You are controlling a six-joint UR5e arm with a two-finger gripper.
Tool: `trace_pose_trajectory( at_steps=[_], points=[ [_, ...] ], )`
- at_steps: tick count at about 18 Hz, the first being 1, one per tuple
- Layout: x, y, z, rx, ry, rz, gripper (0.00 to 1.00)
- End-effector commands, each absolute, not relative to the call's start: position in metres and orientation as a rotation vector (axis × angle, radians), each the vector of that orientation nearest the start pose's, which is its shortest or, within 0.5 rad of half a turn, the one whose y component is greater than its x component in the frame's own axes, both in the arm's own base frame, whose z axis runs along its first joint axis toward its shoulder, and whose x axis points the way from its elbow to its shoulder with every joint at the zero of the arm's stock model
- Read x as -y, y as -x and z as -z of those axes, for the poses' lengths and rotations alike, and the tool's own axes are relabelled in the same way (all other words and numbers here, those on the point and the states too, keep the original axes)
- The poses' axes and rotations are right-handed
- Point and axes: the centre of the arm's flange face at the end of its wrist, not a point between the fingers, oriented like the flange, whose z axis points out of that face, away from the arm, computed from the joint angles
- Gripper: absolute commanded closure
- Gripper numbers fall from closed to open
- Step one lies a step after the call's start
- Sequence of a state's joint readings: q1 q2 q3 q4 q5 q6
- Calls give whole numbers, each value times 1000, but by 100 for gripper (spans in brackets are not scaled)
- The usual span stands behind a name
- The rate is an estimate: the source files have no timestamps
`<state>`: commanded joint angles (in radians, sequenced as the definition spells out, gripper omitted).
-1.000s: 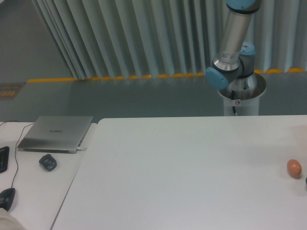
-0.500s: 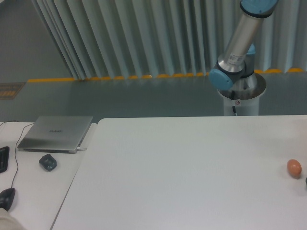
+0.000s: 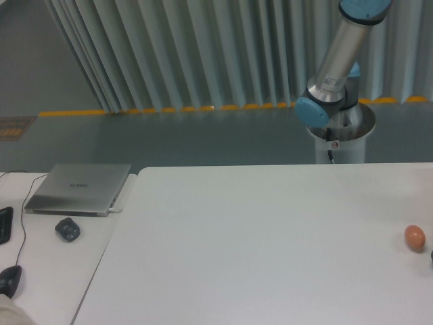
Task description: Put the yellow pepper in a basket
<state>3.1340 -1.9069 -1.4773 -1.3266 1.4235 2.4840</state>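
The silver robot arm with blue joints [image 3: 336, 64] looks the same as half a second ago, after its lean to the right just before; but it is moving. Its claw is outside the picture, so I cannot tell its state. The yellow pepper and basket are not visible (only a small orange-brown egg [image 3: 415, 237] on the white table [image 3: 270, 244]).

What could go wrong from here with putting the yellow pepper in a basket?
Neither a yellow pepper nor a basket shows in this view, and the gripper is out of frame, so a grasp can't be checked. The only food-like item is the orange-brown egg near the table's right edge; it might be mistaken for the target, or get knocked and roll off.
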Motion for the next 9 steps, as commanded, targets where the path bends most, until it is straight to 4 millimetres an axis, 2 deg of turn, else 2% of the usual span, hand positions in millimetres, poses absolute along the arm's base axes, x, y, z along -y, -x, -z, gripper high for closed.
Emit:
trace_pose_trajectory(
  at_steps=[2, 3, 5, 7, 9],
  points=[
    [-171, 614, -382, -1332, 2704, -110, 0],
    [-184, 604, -398, -1304, 2725, -137, 0],
    [-219, 584, -411, -1238, 2758, -127, 0],
    [-239, 573, -413, -1209, 2783, -96, 0],
    [-261, 559, -420, -1253, 2821, -95, 0]
  ],
)
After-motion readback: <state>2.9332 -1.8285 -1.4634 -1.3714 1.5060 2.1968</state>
